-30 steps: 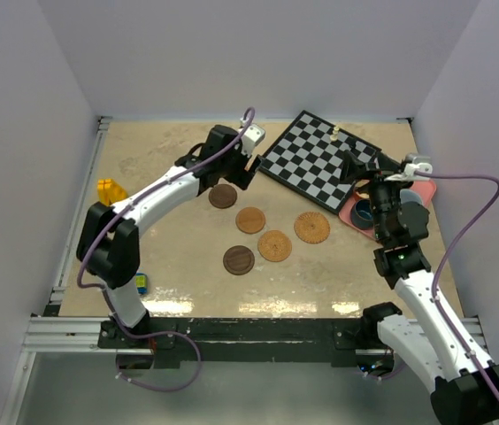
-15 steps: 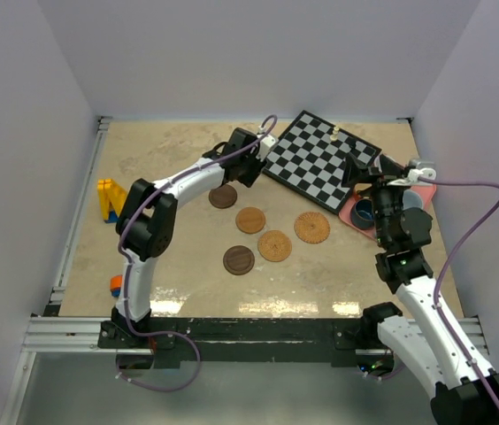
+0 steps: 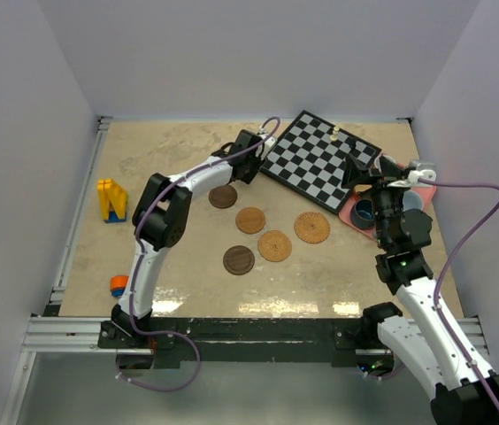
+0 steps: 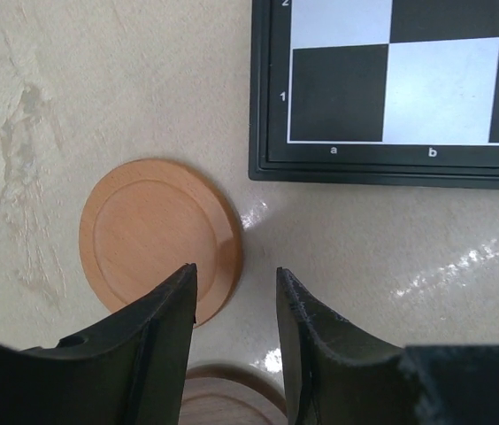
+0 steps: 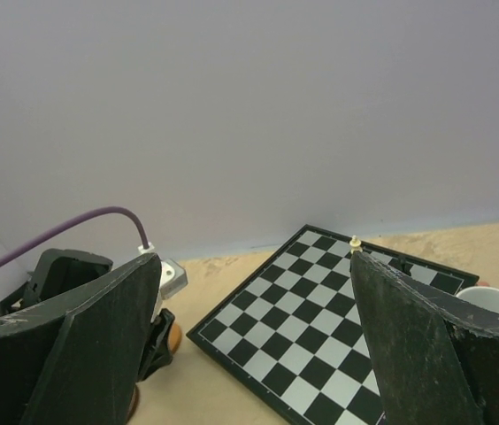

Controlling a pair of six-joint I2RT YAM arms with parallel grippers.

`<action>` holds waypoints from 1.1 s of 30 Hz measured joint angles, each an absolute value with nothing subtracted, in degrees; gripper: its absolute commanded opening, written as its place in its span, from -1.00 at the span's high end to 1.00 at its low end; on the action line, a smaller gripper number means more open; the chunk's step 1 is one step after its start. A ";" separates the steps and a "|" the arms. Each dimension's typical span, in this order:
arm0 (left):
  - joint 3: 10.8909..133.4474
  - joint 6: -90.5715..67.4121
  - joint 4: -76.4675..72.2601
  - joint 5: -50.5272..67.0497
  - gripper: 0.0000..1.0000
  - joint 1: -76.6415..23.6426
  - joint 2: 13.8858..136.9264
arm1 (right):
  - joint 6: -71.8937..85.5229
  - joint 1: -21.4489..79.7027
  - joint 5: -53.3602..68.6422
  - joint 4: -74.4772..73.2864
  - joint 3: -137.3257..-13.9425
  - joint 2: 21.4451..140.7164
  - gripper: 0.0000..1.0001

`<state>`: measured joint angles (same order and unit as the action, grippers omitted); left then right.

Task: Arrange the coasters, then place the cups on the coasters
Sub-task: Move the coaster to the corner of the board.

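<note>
Five coasters lie in the top view: dark brown (image 3: 223,197), plain tan (image 3: 250,220), two patterned tan (image 3: 275,245) (image 3: 311,227), and dark brown (image 3: 238,259). Another plain tan coaster (image 4: 152,237) shows in the left wrist view beside the chessboard corner. My left gripper (image 4: 236,270) (image 3: 248,166) hovers low over its right rim, open with a narrow gap and nothing between the fingers. My right gripper (image 5: 257,258) (image 3: 369,173) stands wide open in the air over the cups: a dark blue cup (image 3: 364,212), a pale one (image 3: 411,202) and a white one (image 5: 495,303).
A chessboard (image 3: 320,159) (image 4: 391,71) lies at the back right with a white piece (image 3: 334,133) on it. The pink tray (image 3: 426,190) holds the cups by the right wall. A yellow toy (image 3: 111,197) and a small orange block (image 3: 118,285) sit at the left.
My left gripper has come down beside the chessboard corner and its jaws have narrowed; the arm's elbow has swung right. The right arm has barely moved.
</note>
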<state>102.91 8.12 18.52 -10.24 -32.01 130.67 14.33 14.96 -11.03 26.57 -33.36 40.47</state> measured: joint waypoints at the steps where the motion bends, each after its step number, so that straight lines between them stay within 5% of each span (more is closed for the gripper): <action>1: 103.09 8.14 18.63 -10.24 0.16 -31.83 130.93 | 14.35 14.96 -11.03 26.57 -33.36 40.49 -0.87; 33: 99.83 5.28 15.75 -4.05 0.49 -23.83 130.82 | 15.35 14.96 -12.05 26.57 -33.23 41.23 -0.87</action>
<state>99.83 5.28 15.75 -4.05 -23.83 130.82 15.35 14.96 -12.05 26.57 -33.23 41.23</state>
